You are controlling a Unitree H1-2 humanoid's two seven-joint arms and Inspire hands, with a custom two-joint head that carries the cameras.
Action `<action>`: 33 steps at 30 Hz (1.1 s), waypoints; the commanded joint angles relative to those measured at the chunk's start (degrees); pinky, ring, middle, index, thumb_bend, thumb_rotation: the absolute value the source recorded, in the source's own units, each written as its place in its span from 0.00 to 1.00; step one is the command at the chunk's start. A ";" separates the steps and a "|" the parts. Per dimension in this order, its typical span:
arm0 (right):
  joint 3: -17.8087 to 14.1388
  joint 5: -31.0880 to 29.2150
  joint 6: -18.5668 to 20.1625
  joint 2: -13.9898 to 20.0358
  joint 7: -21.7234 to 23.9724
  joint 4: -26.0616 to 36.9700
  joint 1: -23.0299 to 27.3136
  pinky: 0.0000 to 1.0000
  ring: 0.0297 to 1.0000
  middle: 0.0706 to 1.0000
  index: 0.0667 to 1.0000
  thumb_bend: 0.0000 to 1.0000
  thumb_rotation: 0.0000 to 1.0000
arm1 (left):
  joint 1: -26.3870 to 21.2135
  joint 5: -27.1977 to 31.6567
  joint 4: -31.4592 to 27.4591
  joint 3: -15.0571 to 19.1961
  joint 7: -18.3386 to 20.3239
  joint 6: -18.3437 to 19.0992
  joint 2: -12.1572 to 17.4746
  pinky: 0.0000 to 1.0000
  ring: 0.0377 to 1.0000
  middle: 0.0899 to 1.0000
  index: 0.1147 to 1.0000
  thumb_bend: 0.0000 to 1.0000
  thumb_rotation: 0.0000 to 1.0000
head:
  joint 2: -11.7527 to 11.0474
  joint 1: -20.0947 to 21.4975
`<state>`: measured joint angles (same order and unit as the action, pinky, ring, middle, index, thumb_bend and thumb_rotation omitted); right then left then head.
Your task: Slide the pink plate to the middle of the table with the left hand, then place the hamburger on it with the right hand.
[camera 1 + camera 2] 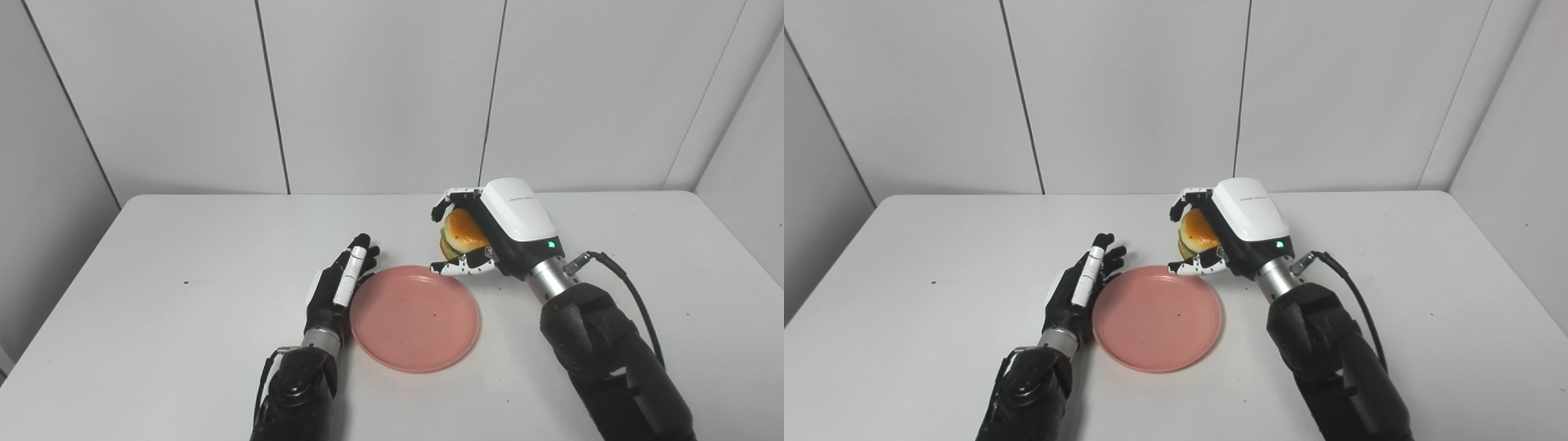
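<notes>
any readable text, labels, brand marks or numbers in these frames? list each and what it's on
Nothing readable.
Right hand, white back cover: one short line of small grey print, too blurred to read.
Left hand, hamburger, pink plate, table: no text, labels or numbers visible.

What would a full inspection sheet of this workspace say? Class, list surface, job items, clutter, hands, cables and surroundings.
Surface: white table, a few small dark specks.
Job's things: pink plate flat near the table's middle, nothing on it; hamburger held just beyond the plate's far right rim.
Clutter: nothing seen.
Hands: left hand open, fingers straight, against the plate's left rim; right hand shut on the hamburger.
Cables: black cable looping from the right wrist; thin one by the left forearm.
Surroundings: white panelled walls.
</notes>
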<state>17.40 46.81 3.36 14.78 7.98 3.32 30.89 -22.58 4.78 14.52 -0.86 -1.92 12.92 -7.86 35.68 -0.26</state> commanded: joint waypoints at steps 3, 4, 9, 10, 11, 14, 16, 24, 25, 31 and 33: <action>0.44 -0.91 -2.70 -0.94 -1.82 0.73 1.12 0.32 0.36 0.39 0.49 0.52 0.00 | -2.03 -0.65 0.01 -0.51 -0.20 -0.46 -0.86 0.88 0.89 0.83 0.85 0.86 0.85 | 0.00 -0.30; 0.71 -1.05 -2.94 -1.14 -1.92 0.47 0.98 0.32 0.36 0.39 0.49 0.52 0.00 | -2.06 -0.72 0.17 -0.56 -0.25 -0.49 -0.89 0.88 0.89 0.84 0.85 0.87 0.85 | 0.00 -0.30; 1.83 -1.38 -3.32 -1.86 -2.18 -0.94 0.92 0.32 0.36 0.40 0.48 0.52 0.00 | -2.09 -1.30 0.38 -0.87 -0.50 -0.46 -1.03 0.89 0.88 0.83 0.87 0.88 0.85 | 0.04 -0.66; 1.89 -1.40 -3.53 -2.04 -2.44 -1.34 0.94 0.32 0.36 0.40 0.48 0.52 0.00 | -2.12 -1.36 0.44 -0.88 -0.45 -0.54 -1.06 0.89 0.88 0.83 0.87 0.88 0.86 | 0.06 -0.71; 2.00 -1.29 -3.55 -2.30 -2.55 -1.75 0.99 0.32 0.36 0.40 0.48 0.52 0.00 | -2.15 -1.41 0.48 -0.89 -0.35 -0.66 -1.06 0.88 0.89 0.83 0.87 0.88 0.86 | 0.06 -0.71; 2.29 -1.04 -3.94 -2.71 -2.87 -2.96 1.15 0.32 0.36 0.40 0.48 0.52 0.00 | -2.30 -1.62 0.82 -0.84 -0.30 -1.00 -1.14 0.88 0.88 0.83 0.87 0.87 0.86 | -0.01 -0.85; 2.72 -0.84 -4.35 -2.88 -3.31 -4.02 1.21 0.32 0.36 0.39 0.49 0.52 0.01 | -2.41 -1.68 1.07 -0.82 -0.34 -1.14 -1.15 0.89 0.88 0.83 0.87 0.87 0.85 | -0.10 -0.98; 5.04 0.02 -4.56 -3.22 -3.88 -6.30 1.09 0.31 0.36 0.39 0.49 0.52 0.00 | -2.17 -1.59 0.58 -0.85 -0.21 -1.03 -1.20 0.88 0.89 0.87 0.87 0.85 0.87 | 0.06 -1.03; 5.34 0.20 -4.29 -3.26 -3.64 -6.37 1.06 0.31 0.37 0.38 0.49 0.52 0.00 | -2.10 -1.46 0.46 -0.79 -0.19 -0.87 -1.25 0.88 0.89 0.87 0.87 0.85 0.87 | 0.06 -1.03; 6.12 -0.12 -4.83 -3.54 -3.94 -7.64 0.85 0.32 0.37 0.39 0.49 0.52 0.00 | -1.95 -1.34 0.68 -0.78 -0.05 -1.10 -1.32 0.90 0.90 0.88 0.86 0.84 0.86 | 0.17 -1.22; 6.33 0.01 -5.13 -3.67 -4.36 -8.12 0.72 0.32 0.38 0.39 0.49 0.52 0.00 | -1.93 -1.45 0.90 -0.85 -0.05 -1.38 -1.30 0.89 0.89 0.87 0.86 0.84 0.86 | 0.20 -1.29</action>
<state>24.00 47.02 0.59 11.66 5.60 -5.62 29.88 -22.95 3.53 15.49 -1.18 -2.26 12.17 -8.37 35.95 -1.49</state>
